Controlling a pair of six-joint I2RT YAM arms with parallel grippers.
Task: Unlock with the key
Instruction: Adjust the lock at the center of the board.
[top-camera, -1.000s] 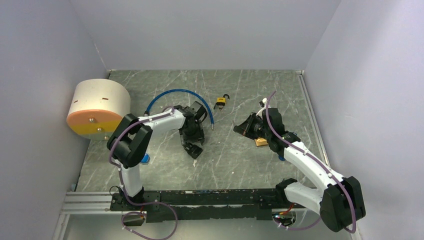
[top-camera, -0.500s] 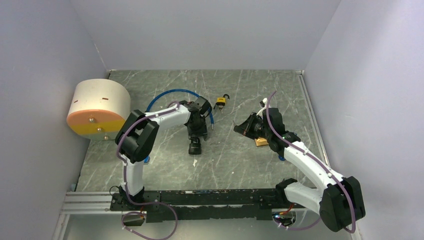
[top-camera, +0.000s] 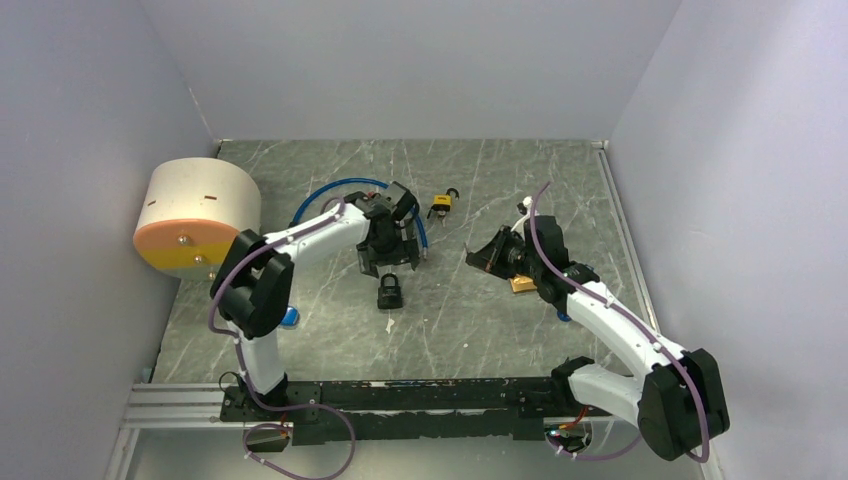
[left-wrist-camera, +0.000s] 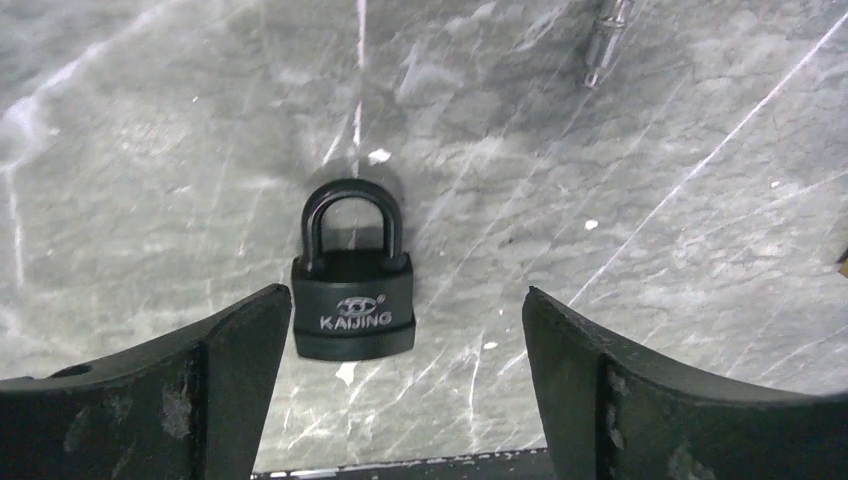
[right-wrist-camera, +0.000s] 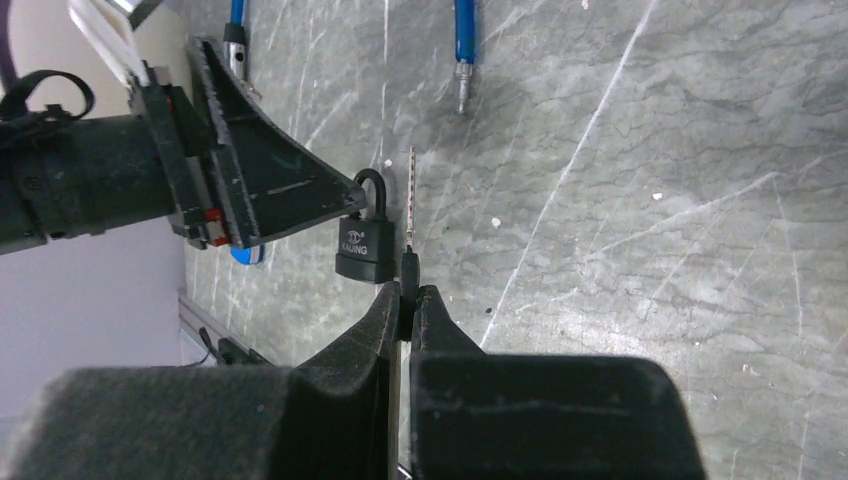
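A black padlock (top-camera: 390, 292) marked KAIJING lies flat on the grey marbled table, its shackle closed; it also shows in the left wrist view (left-wrist-camera: 352, 278) and the right wrist view (right-wrist-camera: 364, 240). My left gripper (top-camera: 386, 252) is open and empty, raised just beyond the padlock, which lies between its fingers (left-wrist-camera: 230, 345) in the wrist view. My right gripper (top-camera: 492, 257) is shut on a key (right-wrist-camera: 410, 215) with a black head; the thin blade points out from the fingertips toward the padlock, well apart from it.
A small yellow padlock (top-camera: 441, 205) lies further back. A blue cable (top-camera: 345, 187) curves behind the left arm, its metal tips visible (right-wrist-camera: 461, 70). A white and orange cylinder (top-camera: 195, 215) stands at the left. A brass-coloured object (top-camera: 521, 284) lies under the right arm.
My left gripper let go of the black padlock, which now lies on the table, and drew back and up, opening. My right gripper with the key has hardly moved.
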